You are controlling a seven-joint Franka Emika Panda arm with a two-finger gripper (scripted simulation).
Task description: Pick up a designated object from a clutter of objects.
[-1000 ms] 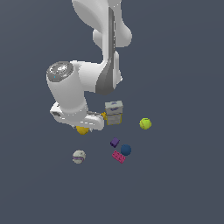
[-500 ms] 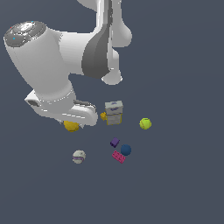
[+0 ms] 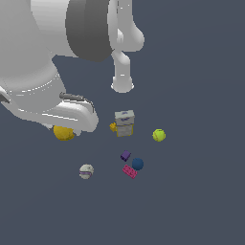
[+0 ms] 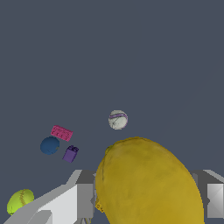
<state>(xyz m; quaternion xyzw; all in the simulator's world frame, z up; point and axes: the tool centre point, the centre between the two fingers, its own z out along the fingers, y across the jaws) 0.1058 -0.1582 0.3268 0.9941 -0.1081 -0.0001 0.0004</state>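
The designated object, a yellow lemon (image 3: 63,133), peeks out under the big white hand in the exterior view, off the floor and to the exterior view's left of the clutter. In the wrist view the lemon (image 4: 148,183) fills the space between the two grey fingers (image 4: 84,194), and my gripper (image 4: 148,197) is shut on it. The clutter of objects lies below: a grey-white box (image 3: 124,123), a lime-green tennis ball (image 3: 159,135), a purple block (image 3: 125,155), a dark blue ball (image 3: 138,164), a pink brick (image 3: 128,171) and a white baseball (image 3: 86,171).
The arm's large white links (image 3: 43,62) cover the upper part of the exterior view's left. A small orange piece (image 3: 113,127) sits against the box. The wrist view shows the baseball (image 4: 117,120), pink brick (image 4: 61,132), blue ball (image 4: 49,145), purple block (image 4: 70,154) and tennis ball (image 4: 19,200) on the dark floor.
The hand has risen and swung toward the exterior camera, looming much larger. The held lemon moved with it to the exterior view's left and slightly up. The clutter has not moved.
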